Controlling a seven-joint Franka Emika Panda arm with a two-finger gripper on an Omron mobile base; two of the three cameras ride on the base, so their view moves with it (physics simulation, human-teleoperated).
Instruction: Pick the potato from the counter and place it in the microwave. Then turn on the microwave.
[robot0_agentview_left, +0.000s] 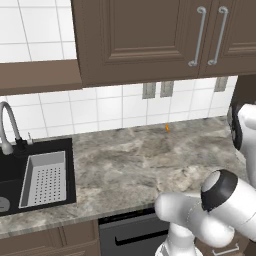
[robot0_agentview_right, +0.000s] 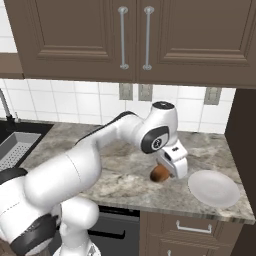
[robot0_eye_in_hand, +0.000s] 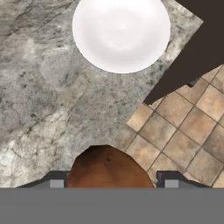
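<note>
The arm reaches forward and down over the right part of the counter (robot0_agentview_right: 125, 175), with the gripper (robot0_agentview_right: 167, 172) at the potato (robot0_agentview_right: 159, 173). In the hand view the potato (robot0_eye_in_hand: 109, 168) sits between the two dark fingertips (robot0_eye_in_hand: 57, 180), one on each side; the jaws stand fairly wide around it, and hold it off the stone. From the right base view the potato looks brown and rounded, held up well above the counter, near the front edge, partly hidden by the white hand. A white plate (robot0_agentview_right: 214, 188) lies on the counter just to the right of the potato, apart from it; in the hand view the same plate (robot0_eye_in_hand: 121, 33) is ahead of the fingers. Brown floor tiles (robot0_eye_in_hand: 183, 131) show past the counter edge there. Left base view: black sink (robot0_agentview_left: 35, 175) with a grey strainer basket (robot0_agentview_left: 45, 179) set in it and a curved tap (robot0_agentview_left: 7, 125) behind it, well to the left of the arm. A small orange thing (robot0_agentview_left: 167, 128) sits at the back of the counter by the tiled wall; too small to identify. Dark wooden cupboards (robot0_agentview_right: 135, 35) hang above, wall sockets (robot0_agentview_right: 135, 91) beneath them.
</note>
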